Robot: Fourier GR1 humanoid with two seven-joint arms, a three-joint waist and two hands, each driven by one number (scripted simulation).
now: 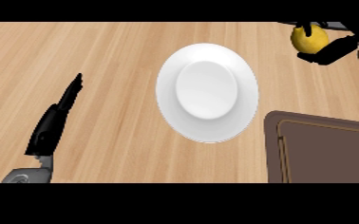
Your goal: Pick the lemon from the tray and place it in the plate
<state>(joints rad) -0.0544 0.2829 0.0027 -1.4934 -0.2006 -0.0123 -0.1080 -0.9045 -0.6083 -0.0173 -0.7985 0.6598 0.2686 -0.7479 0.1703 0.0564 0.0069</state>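
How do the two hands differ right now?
The right hand, at the view's upper right edge, is curled round the lemon; the left hand holds nothing. The left hand's fingers are straight and it rests at the lower left, far from the plate; the right hand is beyond the tray. Both are black.

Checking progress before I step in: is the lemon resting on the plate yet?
No, the lemon is held by the right robot hand near the upper right corner, clear of the white plate.

Bright, even light; the white plate [207, 94] shows soft shading, faint shadow on the wooden counter [105, 52]
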